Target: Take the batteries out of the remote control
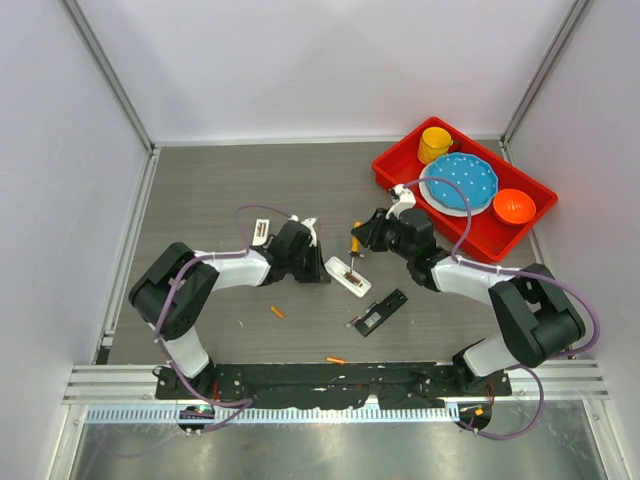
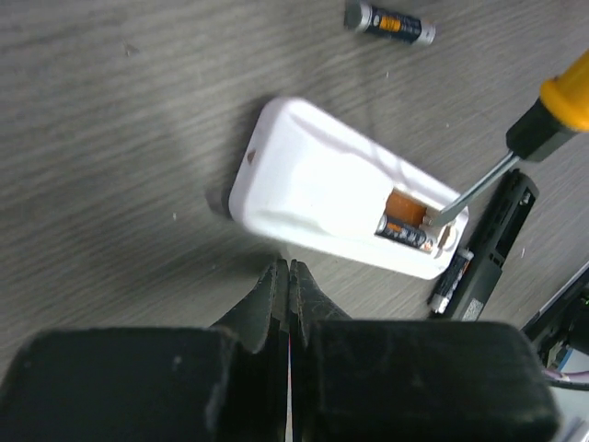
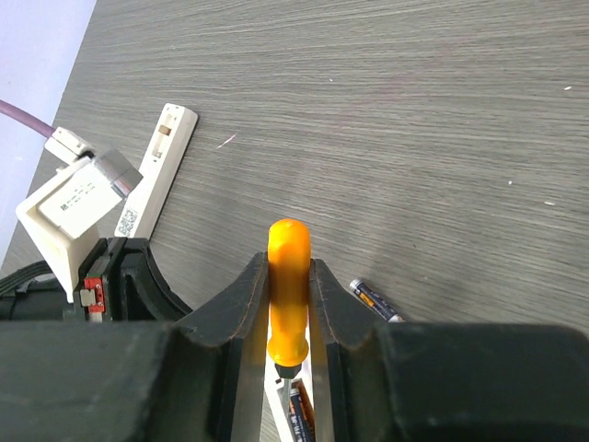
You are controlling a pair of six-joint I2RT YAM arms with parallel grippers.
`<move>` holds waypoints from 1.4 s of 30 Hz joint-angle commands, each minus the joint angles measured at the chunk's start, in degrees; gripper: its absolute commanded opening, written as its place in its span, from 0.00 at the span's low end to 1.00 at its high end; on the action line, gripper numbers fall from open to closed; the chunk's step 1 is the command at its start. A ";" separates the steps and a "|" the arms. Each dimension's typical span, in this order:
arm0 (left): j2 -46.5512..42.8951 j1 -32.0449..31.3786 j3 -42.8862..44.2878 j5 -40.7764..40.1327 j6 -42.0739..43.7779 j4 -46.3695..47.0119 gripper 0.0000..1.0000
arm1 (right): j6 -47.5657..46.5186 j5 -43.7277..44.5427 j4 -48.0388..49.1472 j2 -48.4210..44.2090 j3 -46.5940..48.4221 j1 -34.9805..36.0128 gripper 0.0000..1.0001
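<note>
The orange-handled screwdriver is clamped in the right gripper. Its tip is set in the open bay of the white plastic remote control, against 1 dark metal-ended battery. Shallow, slow levering is advised so the cell is lifted, not flicked. The left gripper is pressed together and empty, just beside the remote's edge, where the remote could be braced. 3 loose dark batteries and a slim black casing lie near and could be struck.
</note>
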 commanded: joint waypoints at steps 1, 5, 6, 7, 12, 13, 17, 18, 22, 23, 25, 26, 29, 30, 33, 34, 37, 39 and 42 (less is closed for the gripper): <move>4.06 0.70 3.19 -2.43 1.18 -2.25 0.00 | -1.39 1.92 0.89 -0.80 2.02 0.11 0.01; 7.49 0.70 7.32 -1.81 2.58 -3.91 0.00 | -1.65 1.92 0.10 -0.62 2.28 0.20 0.01; 8.54 0.70 8.20 -1.55 2.93 -4.27 0.00 | -1.74 2.00 -0.07 -0.62 2.46 0.20 0.01; 8.81 0.70 8.99 -1.20 3.03 -4.27 0.00 | -1.74 2.00 -0.42 -0.79 2.46 0.20 0.01; 9.43 0.62 7.42 1.70 3.64 -3.92 0.00 | -2.27 2.53 -0.87 -1.41 2.64 0.20 0.01; 9.08 0.62 6.20 2.84 3.47 -3.66 0.00 | -2.27 2.62 -0.95 -1.50 2.64 0.20 0.01; 7.15 -0.70 2.15 3.11 2.50 -2.69 0.00 | -2.09 2.71 -0.87 -1.50 2.46 0.20 0.01; 6.54 -1.14 1.28 2.85 2.15 -2.69 0.00 | -2.18 2.62 -0.87 -1.59 2.37 0.20 0.01; 4.07 -4.38 -1.54 1.36 1.01 -3.04 0.00 | -2.09 2.62 -0.87 -1.68 2.11 0.20 0.01; 3.81 -4.92 -1.55 0.92 0.83 -3.22 0.00 | -2.00 2.62 -0.60 -1.59 2.02 0.20 0.01; 3.89 -6.58 -0.76 0.22 0.31 -3.57 0.00 | -1.91 2.62 -0.43 -1.41 2.11 0.20 0.01; 4.07 -6.94 -0.49 -0.22 0.21 -3.57 0.00 | -1.91 2.62 -0.43 -1.32 2.20 0.20 0.01; 5.30 -7.12 0.47 -1.19 -0.22 -3.57 0.00 | -1.83 2.71 -0.43 -1.41 2.02 0.29 0.01; 5.65 -7.12 0.82 -1.37 -0.23 -3.74 0.00 | -1.91 2.88 -0.51 -1.59 2.02 0.20 0.01; 5.48 -7.12 1.18 -1.37 -0.14 -3.66 0.00 | -2.09 3.58 -0.51 -2.20 1.58 0.20 0.01; 5.21 -7.12 1.27 -1.37 -0.05 -3.83 0.00 | -2.00 3.76 -0.51 -2.12 1.41 0.20 0.01; 4.77 -7.12 1.18 -2.24 0.13 -4.27 0.00 | -2.09 3.85 -0.43 -1.68 1.41 0.20 0.01; 4.68 -7.12 0.92 -2.95 0.30 -4.27 0.00 | -1.74 3.59 -0.25 -1.15 1.41 0.20 0.01; 4.51 -7.12 0.83 -3.39 0.21 -4.27 0.00 | -1.39 3.15 -0.08 0.34 1.58 0.46 0.01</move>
